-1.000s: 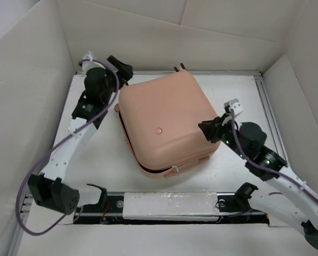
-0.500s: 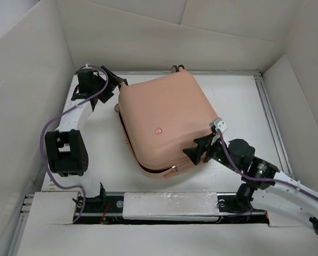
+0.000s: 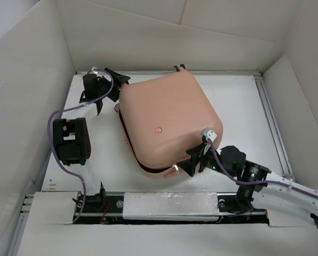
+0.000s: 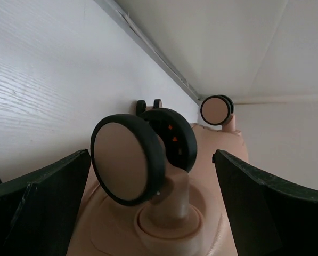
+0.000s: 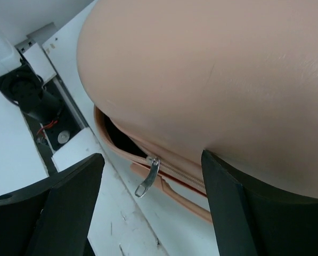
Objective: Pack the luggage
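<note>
Bright, even light; blurred close-ups.

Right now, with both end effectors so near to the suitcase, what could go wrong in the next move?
1. The right end effector is open near the small zipper pull, which hangs loose at the luggage edge. Closing could miss it or pinch the shell instead.
2. The left end effector is open on both sides of a caster wheel. The round wheel might turn and slip out of the grip.
</note>
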